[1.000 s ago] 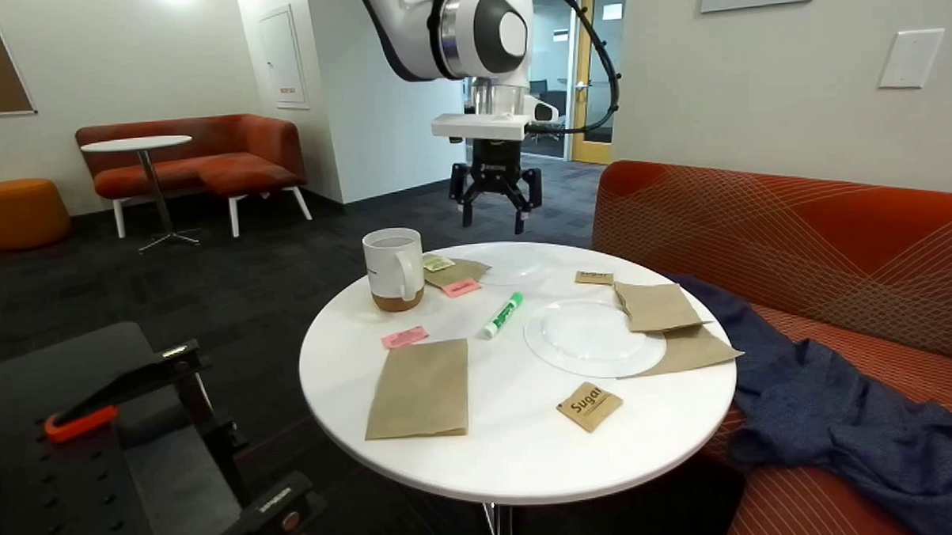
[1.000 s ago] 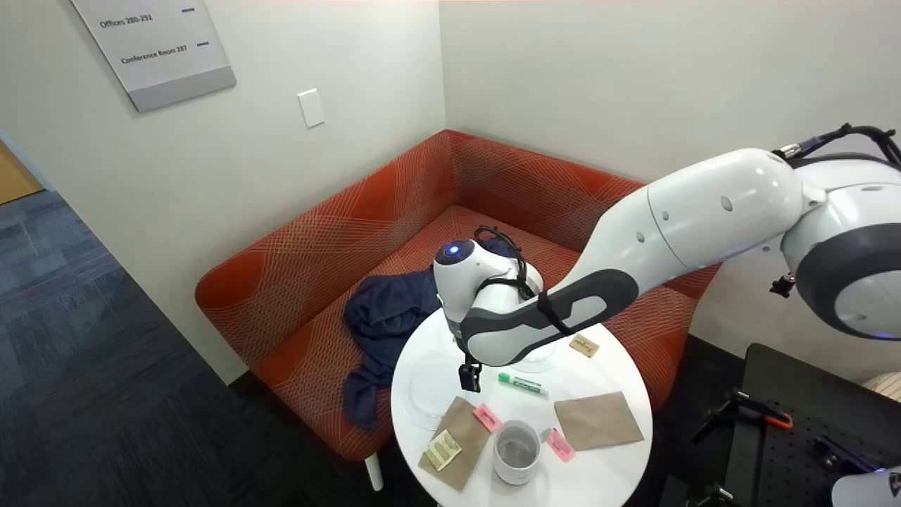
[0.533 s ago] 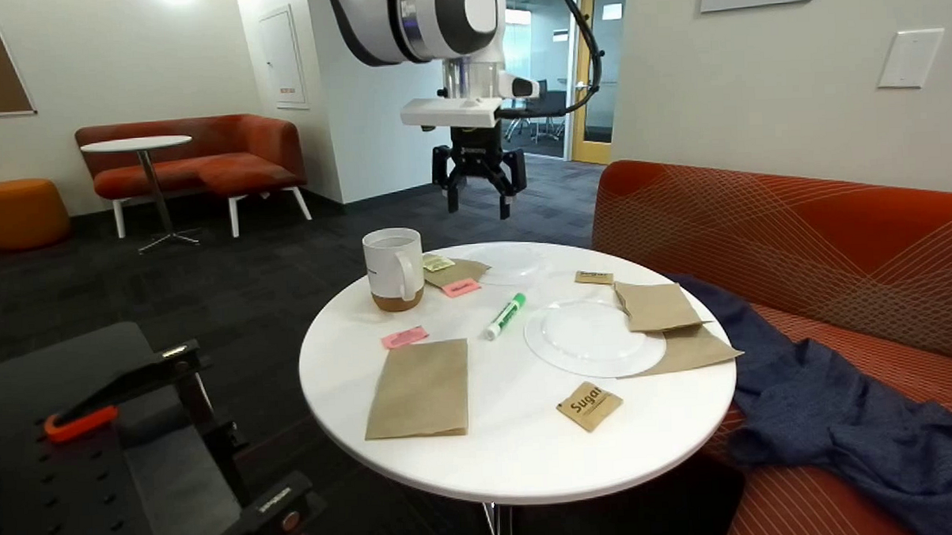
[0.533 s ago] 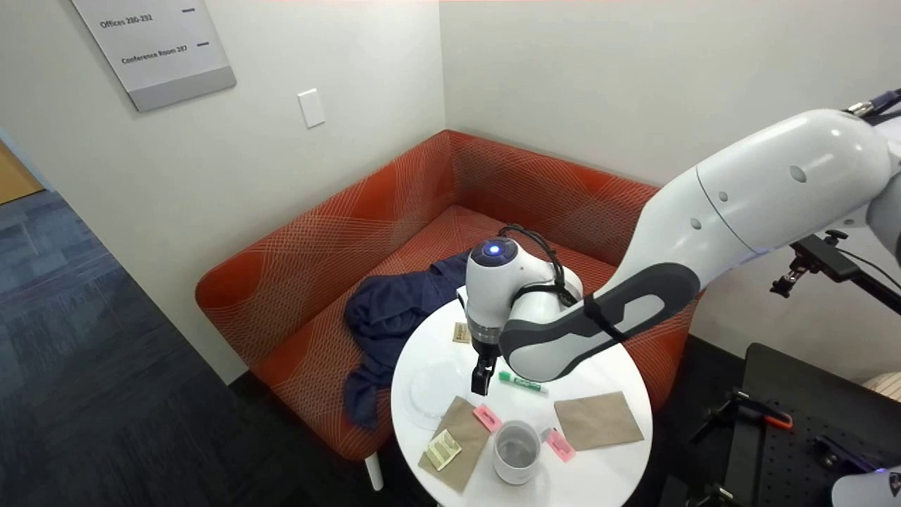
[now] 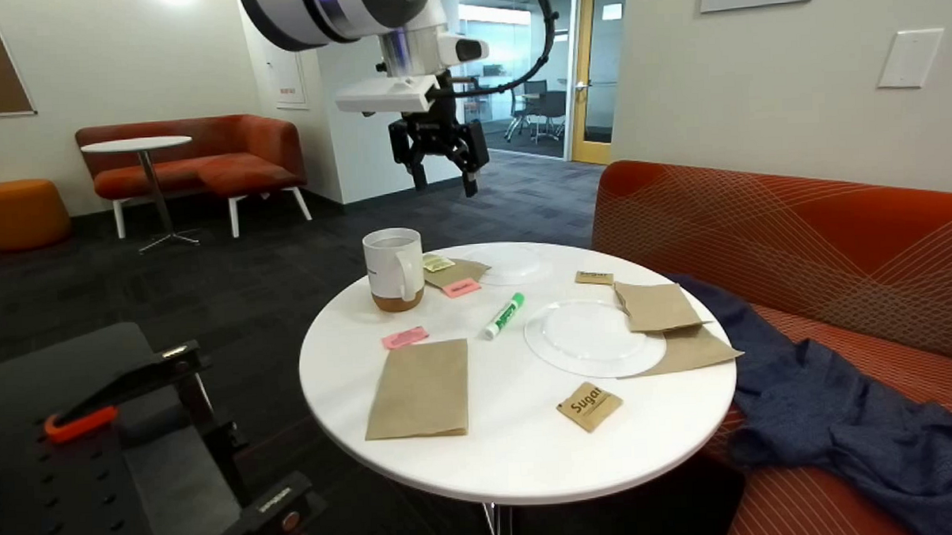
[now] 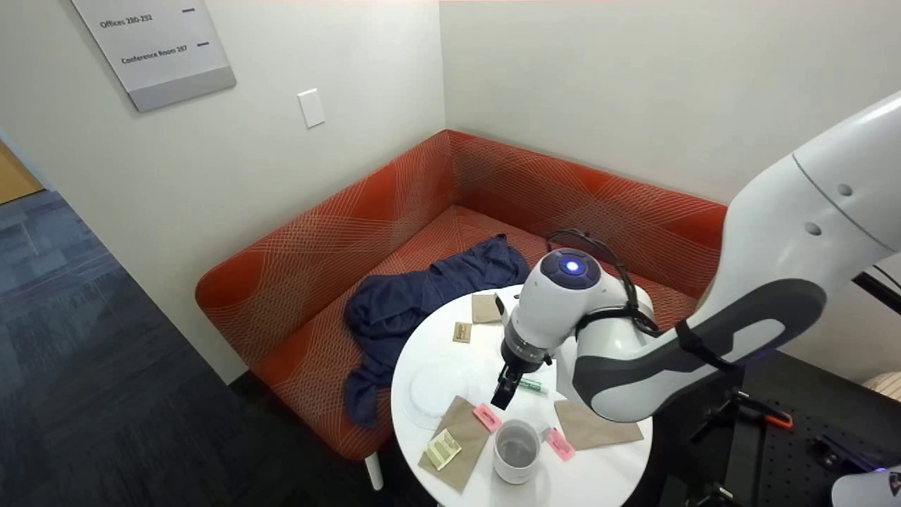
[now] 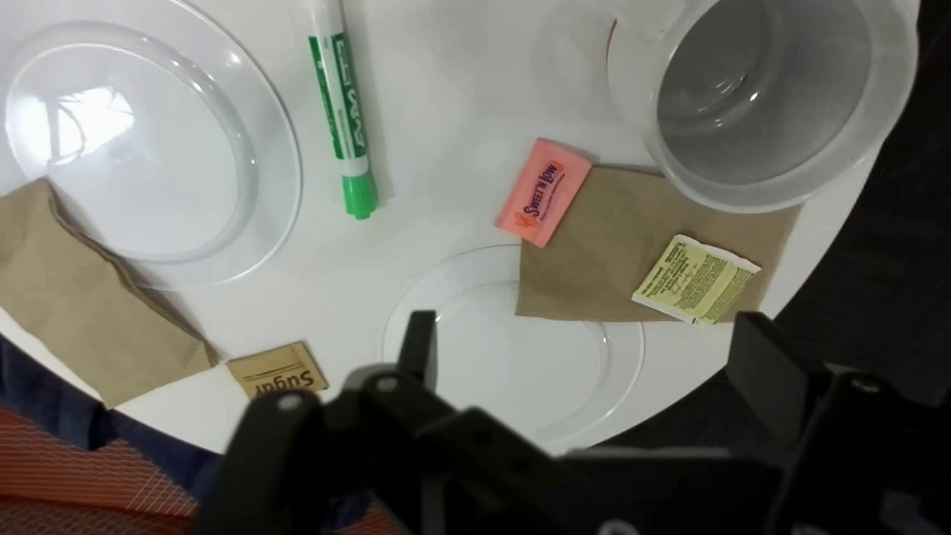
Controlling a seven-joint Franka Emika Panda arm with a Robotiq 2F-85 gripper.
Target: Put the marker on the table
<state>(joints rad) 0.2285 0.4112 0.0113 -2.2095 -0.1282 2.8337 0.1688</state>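
The green marker [image 5: 504,316] with a white end lies flat on the round white table [image 5: 522,456], between a pink packet and a clear plate. In an exterior view the marker [image 6: 533,385] is partly hidden by the arm. In the wrist view the marker [image 7: 342,96] is at the upper left, well apart from the fingers. My gripper [image 5: 445,184] is open and empty, raised above the table's far side and slightly tilted. It also shows in an exterior view [image 6: 504,396]. In the wrist view the gripper's fingers [image 7: 589,327] stand wide apart with nothing between them.
A white mug [image 5: 393,270] with a brown base stands near the table's edge. Clear plates [image 5: 595,338], brown napkins [image 5: 417,390], pink packets [image 7: 544,192] and sugar packets [image 5: 590,406] lie around the marker. A red couch [image 6: 338,232] with dark blue cloth [image 6: 394,310] borders the table.
My open gripper has risen farther above the table, shifted toward the mug and tilted a little, with the arm drawing back. The marker lies in almost the same place on the table.
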